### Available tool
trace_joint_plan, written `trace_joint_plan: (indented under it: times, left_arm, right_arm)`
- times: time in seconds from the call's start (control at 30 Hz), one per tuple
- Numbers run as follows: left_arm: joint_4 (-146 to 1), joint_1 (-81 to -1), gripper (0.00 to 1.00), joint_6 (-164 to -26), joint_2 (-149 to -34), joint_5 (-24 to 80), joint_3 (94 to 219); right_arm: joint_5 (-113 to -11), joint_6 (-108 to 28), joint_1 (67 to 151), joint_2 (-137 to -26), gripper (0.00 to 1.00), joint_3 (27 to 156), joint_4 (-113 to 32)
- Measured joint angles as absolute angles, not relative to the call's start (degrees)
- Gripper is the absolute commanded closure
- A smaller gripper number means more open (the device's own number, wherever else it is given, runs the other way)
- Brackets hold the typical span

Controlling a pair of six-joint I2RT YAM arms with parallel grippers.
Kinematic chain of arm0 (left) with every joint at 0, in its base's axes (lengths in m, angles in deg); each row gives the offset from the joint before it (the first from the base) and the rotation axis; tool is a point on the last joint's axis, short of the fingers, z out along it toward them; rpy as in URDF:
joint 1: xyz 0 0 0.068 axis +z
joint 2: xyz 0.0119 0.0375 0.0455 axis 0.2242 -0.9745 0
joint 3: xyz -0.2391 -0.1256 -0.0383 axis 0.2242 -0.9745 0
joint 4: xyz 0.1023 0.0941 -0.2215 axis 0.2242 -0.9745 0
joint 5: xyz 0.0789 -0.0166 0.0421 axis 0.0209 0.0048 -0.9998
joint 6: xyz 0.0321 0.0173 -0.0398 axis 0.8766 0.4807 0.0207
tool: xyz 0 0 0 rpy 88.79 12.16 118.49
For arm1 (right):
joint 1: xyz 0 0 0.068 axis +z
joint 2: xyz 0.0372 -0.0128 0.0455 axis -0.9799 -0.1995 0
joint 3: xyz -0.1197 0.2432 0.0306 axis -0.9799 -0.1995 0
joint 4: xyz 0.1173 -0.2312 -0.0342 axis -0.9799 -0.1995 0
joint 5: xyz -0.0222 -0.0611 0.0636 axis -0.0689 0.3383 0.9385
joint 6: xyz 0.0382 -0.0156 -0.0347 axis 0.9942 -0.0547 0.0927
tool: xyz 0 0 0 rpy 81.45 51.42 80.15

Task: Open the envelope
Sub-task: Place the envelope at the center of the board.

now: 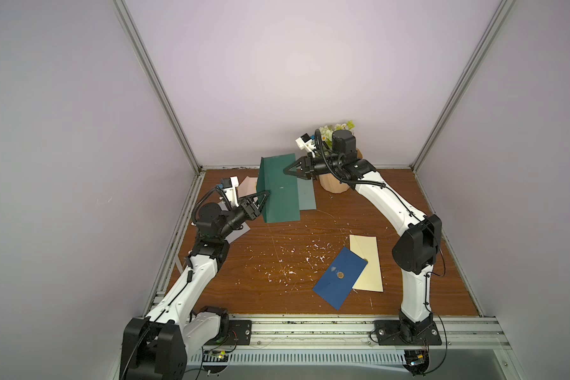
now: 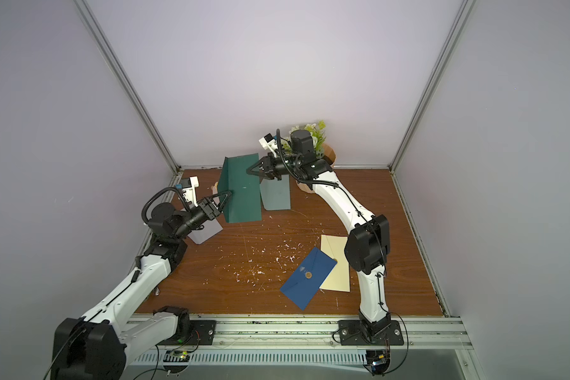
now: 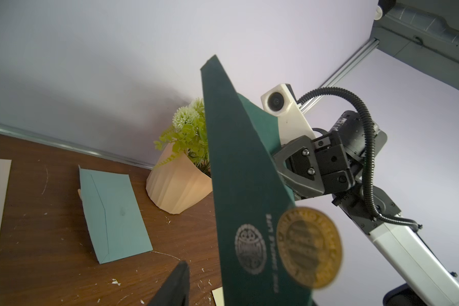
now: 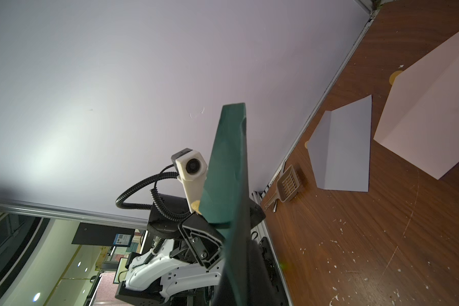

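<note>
A dark green envelope [image 1: 278, 194] [image 2: 244, 190] is held upright above the back of the wooden table [image 1: 277, 263]. My right gripper [image 1: 285, 171] [image 2: 248, 171] is shut on its upper right edge; in the right wrist view the envelope [image 4: 223, 172] runs edge-on into the jaws. The flap stands away from the body on the left side and carries a gold seal [image 3: 309, 247]. My left gripper [image 1: 268, 194] [image 2: 231, 192] straddles that flap edge. One of its fingers [image 3: 178, 286] shows with a gap to the paper; the other finger is hidden behind the envelope [image 3: 244, 185].
A peach plant pot [image 1: 333, 186] stands at the back behind my right arm. Flat on the table lie a grey-blue envelope [image 1: 306, 197], a navy envelope [image 1: 339, 279] over a cream one [image 1: 369, 263], a pinkish one [image 1: 247, 186] and a grey one [image 2: 206, 233]. A small scoop [image 4: 286, 185] lies at the left rail.
</note>
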State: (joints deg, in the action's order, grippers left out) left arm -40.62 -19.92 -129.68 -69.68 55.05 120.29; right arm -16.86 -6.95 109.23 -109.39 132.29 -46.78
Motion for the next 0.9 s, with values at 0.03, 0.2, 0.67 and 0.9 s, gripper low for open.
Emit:
trace_joint_plan:
  times: [0.03,0.2,0.67,0.9]
  left_arm:
    - [-39.6,-19.9,0.48,-130.3,-69.9,55.5,120.3]
    - [-35.9,-19.9,0.61,-132.1,-69.6,56.2,120.3]
    - [-29.0,-19.5,1.00,-137.3,-70.1,58.1,119.6]
    - [-26.2,-19.5,1.00,-140.7,-73.0,61.6,122.1]
  right_arm:
    - [-16.8,-6.8,109.2,-109.4,1.00,132.3,-46.5]
    - [-16.6,-6.7,109.2,-109.4,1.00,132.3,-45.8]
    - [-15.4,-6.0,108.8,-109.4,1.00,132.3,-44.5]
    - [-15.6,-5.6,108.5,-109.4,0.57,132.3,-44.6]
